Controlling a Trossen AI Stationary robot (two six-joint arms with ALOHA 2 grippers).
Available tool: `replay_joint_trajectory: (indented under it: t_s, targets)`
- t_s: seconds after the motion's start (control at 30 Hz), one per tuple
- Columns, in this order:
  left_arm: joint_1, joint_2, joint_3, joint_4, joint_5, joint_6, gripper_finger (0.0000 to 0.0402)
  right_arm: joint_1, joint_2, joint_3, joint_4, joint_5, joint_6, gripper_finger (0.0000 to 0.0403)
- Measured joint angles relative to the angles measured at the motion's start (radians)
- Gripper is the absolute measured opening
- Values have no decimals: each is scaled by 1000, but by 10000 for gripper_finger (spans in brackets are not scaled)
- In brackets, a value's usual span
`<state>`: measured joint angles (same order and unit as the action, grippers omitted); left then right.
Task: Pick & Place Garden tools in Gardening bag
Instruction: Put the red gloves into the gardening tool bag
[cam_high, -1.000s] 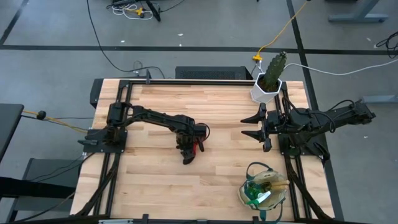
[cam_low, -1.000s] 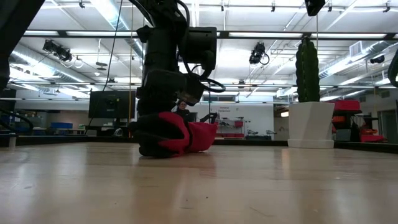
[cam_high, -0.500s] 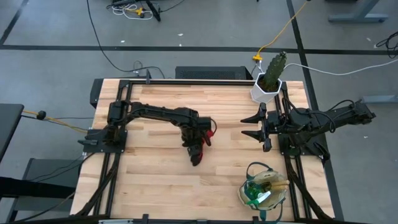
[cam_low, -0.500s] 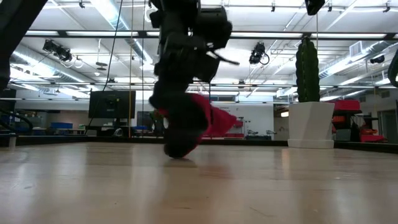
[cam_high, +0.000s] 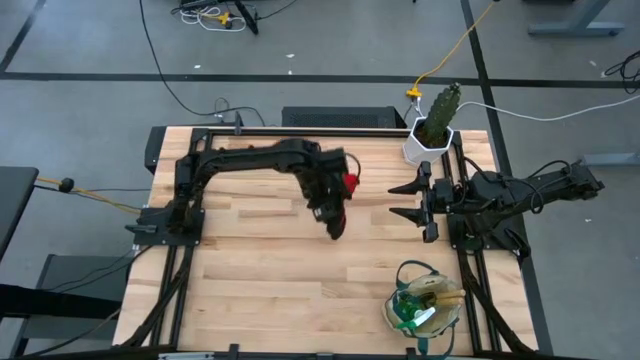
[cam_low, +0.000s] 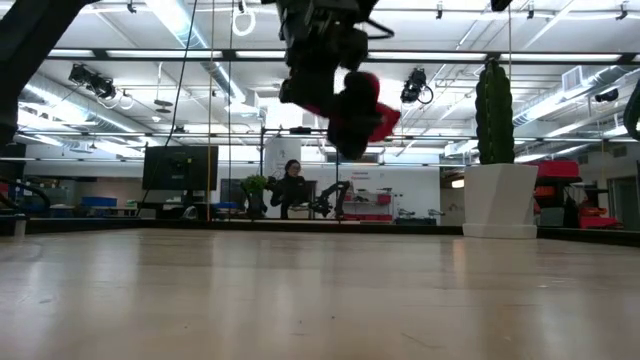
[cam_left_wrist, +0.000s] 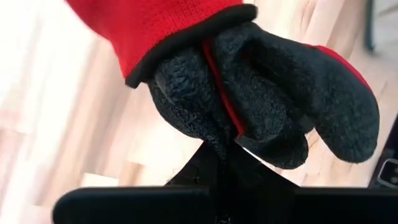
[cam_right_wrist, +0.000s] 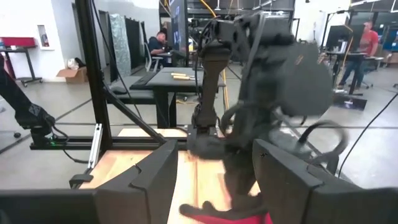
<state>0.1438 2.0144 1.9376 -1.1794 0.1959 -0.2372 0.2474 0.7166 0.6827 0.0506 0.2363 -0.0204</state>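
The red-and-black gloves hang in the air above the middle of the table, with my left gripper shut on them. From above, a red patch of the gloves shows beside the arm. The gardening bag, beige with green trim, stands at the near right corner; a green-and-white spray bottle and a wooden handle stick out of it. My right gripper waits open and level at the table's right side, its fingers apart in its own view. My left gripper pinches the gloves' black fuzzy part between its two fingers. It comes from above, slanting steeply down. The gloves are bunched together, with the red cuff beyond the fingers. They hang lifted clear of the table.
A green cactus in a white pot stands at the far right corner, also seen in the low view. The bare wooden table top lies between the arms and the bag. A person sits in the room beyond the table.
My left gripper, shut on the gloves throughout, has risen and swung toward the table's right and far side. The gloves, which lay on the table a second ago, were dragged up by one end and now hang clear of it.
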Motion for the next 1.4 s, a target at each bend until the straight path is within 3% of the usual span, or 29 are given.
replay_joint_trajectory:
  t_s: [0.43, 0.6, 0.87, 1.4]
  targets:
    - [71, 0, 209, -2, 93, 0, 10, 0, 0, 0, 2, 68, -146, 210]
    - [82, 0, 242, 0, 152, -14, 10, 0, 0, 0, 1, 123, -207, 210]
    - [84, 0, 250, 19, 254, -41, 10, 0, 0, 0, -12, 125, -358, 218]
    - [97, 0, 250, 132, 334, -93, 10, 0, 0, 0, -88, 320, -560, 327]
